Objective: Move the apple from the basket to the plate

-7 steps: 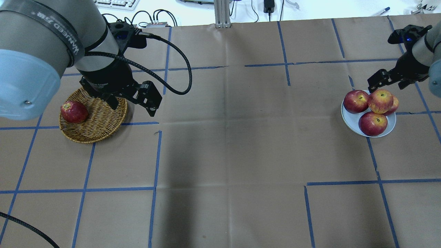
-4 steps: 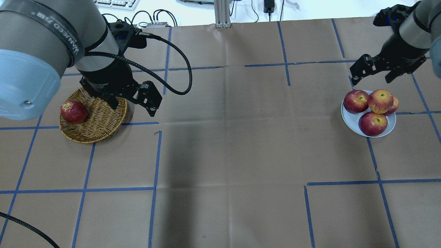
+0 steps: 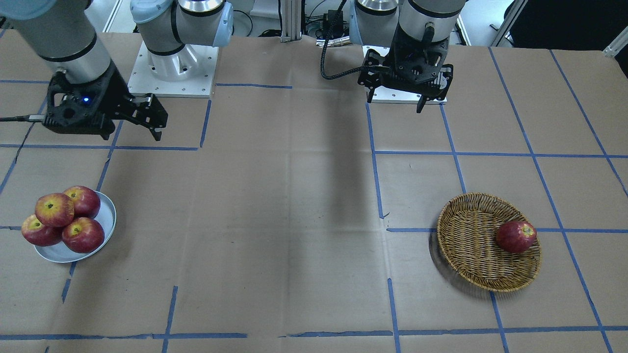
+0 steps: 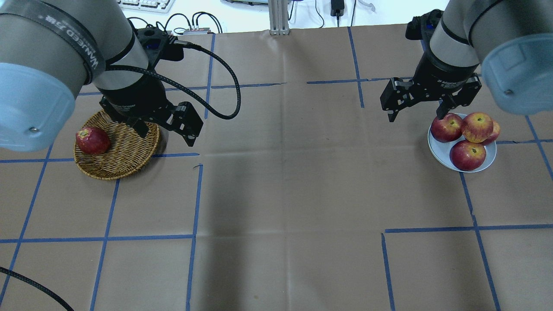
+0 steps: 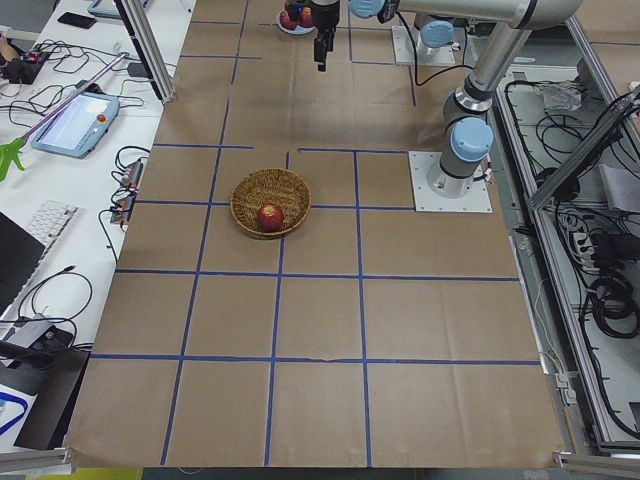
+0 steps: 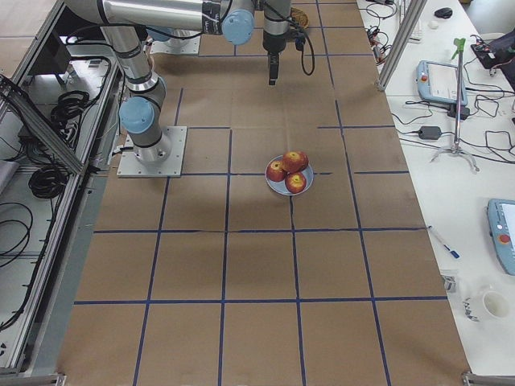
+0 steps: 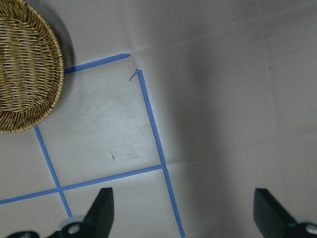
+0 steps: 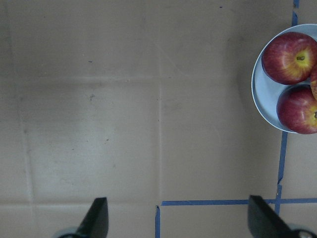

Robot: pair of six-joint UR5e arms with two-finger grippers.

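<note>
Brown paper gridded with blue tape covers the tabletop, and on it only the right arm (image 4: pixel 449 52) has moved. A second ago its jaws hung at the far right, just beside the plate (image 4: pixel 438 149). Now they have swung inward toward the tabletop's middle, and the wrist view shows bare paper under them with the plate off to one side. They stand wide apart and hold nothing.

The apple (image 4: pixel 477 126) has not stirred; it sits perched on three darker apples (image 4: pixel 468 154) on the plate. The left arm (image 4: pixel 129 86) is unchanged by the basket (image 4: pixel 116 172), jaws apart and empty, with one dark apple (image 4: pixel 92 140) lying inside the basket.

I judge the transfer done and the right arm retreating. The one worry is the perched apple rolling off.
</note>
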